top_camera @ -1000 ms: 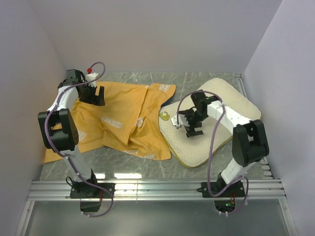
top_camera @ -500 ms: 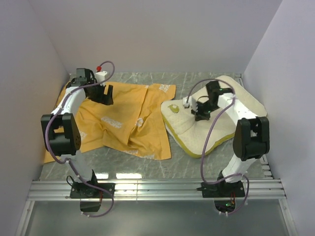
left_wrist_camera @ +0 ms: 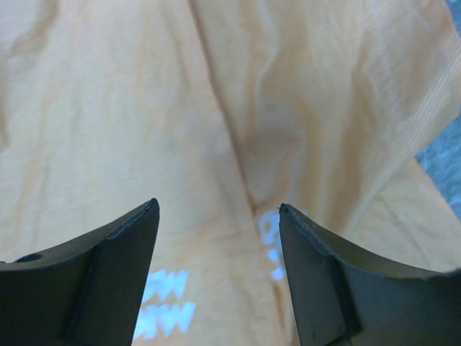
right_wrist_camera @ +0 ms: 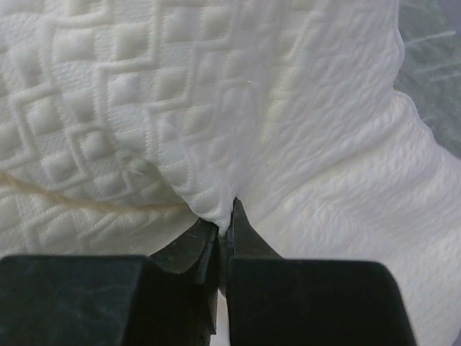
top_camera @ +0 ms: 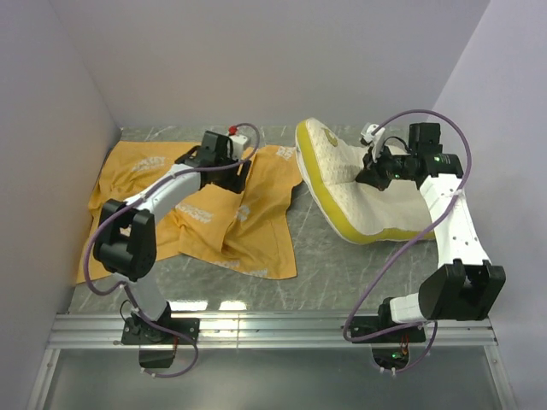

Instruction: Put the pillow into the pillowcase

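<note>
While right gripper [right_wrist_camera: 225, 214] pinches it, pillow [top_camera: 344, 186] seems tilted.

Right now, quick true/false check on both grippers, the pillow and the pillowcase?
1. The right gripper is shut on a fold of the pillow. True.
2. The pillow lies flat. False: it stands tilted, one edge raised.
3. The left gripper is open over the pillowcase. True.
4. The pillow is inside the pillowcase. False: it is wholly outside, to the right of it.
5. The pillowcase shows its blue side. False: only orange-yellow shows.
</note>
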